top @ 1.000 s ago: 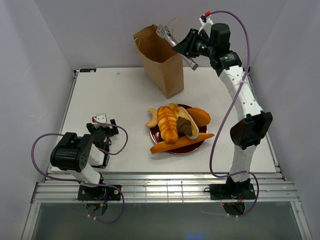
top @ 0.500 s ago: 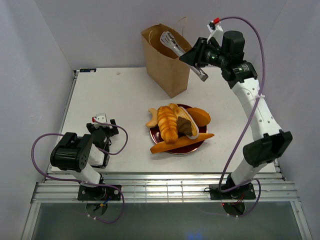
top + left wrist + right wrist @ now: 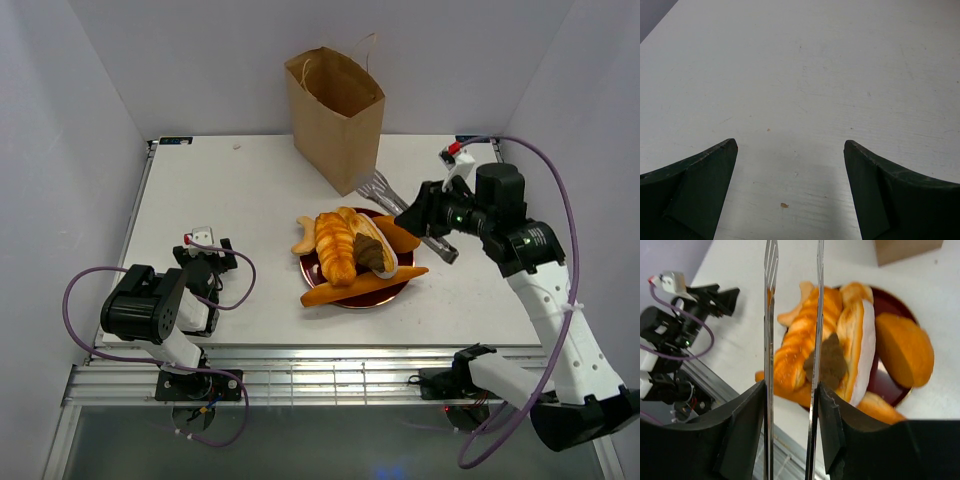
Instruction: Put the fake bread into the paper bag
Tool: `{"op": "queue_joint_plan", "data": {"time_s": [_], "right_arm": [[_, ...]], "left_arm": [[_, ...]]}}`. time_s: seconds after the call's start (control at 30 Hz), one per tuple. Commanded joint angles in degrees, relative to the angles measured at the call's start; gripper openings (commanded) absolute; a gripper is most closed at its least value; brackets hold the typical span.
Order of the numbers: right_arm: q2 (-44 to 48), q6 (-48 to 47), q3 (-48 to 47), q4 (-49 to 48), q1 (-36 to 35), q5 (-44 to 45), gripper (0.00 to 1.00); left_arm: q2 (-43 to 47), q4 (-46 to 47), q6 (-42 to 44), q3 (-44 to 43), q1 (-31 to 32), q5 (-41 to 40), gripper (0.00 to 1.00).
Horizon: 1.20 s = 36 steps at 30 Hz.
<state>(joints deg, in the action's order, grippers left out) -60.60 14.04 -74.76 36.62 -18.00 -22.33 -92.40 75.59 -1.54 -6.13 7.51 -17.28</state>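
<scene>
The fake bread (image 3: 350, 255) is heaped on a dark red plate (image 3: 312, 272) mid-table: a baguette (image 3: 365, 286), a twisted loaf (image 3: 335, 245), a filled roll (image 3: 372, 250) and an oval bun (image 3: 400, 232). The paper bag (image 3: 335, 115) stands upright and open at the back. My right gripper (image 3: 428, 218) is shut on metal tongs (image 3: 378, 186), which are spread and empty high above the plate's right side. In the right wrist view the gripper (image 3: 790, 387) holds the tongs (image 3: 771, 315) over the loaf (image 3: 795, 345) and roll (image 3: 855, 345). My left gripper (image 3: 205, 262) is open and empty.
The left wrist view shows the open left gripper (image 3: 790, 145) just above the bare white table (image 3: 805, 75). White walls close in the table on three sides. The left arm (image 3: 675, 330) rests near the front left edge. The bag's base (image 3: 905, 247) stands just behind the plate (image 3: 890, 300).
My right arm has swung down and forward from the bag's mouth to well above the plate, still holding the tongs. The left arm has not moved.
</scene>
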Motion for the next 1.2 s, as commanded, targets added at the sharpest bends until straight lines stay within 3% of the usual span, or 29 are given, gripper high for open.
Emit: {"op": "queue_joint_plan", "data": {"time_s": [0.0, 0.4, 1.17], "right_arm": [[6.87, -2.88, 5.23, 4.24, 0.16, 2.37, 0.51], [18.14, -6.22, 18.41, 10.75, 0.16, 7.47, 0.56], [17.36, -6.13, 22.20, 9.61, -0.90, 2.47, 0.61]], "left_arm": [[0.99, 5.79, -0.74, -0.55, -0.21, 0.67, 0.98], [1.08, 5.88, -0.74, -0.55, -0.30, 0.75, 0.98], [0.99, 5.88, -0.74, -0.55, -0.21, 0.75, 0.98]]}}
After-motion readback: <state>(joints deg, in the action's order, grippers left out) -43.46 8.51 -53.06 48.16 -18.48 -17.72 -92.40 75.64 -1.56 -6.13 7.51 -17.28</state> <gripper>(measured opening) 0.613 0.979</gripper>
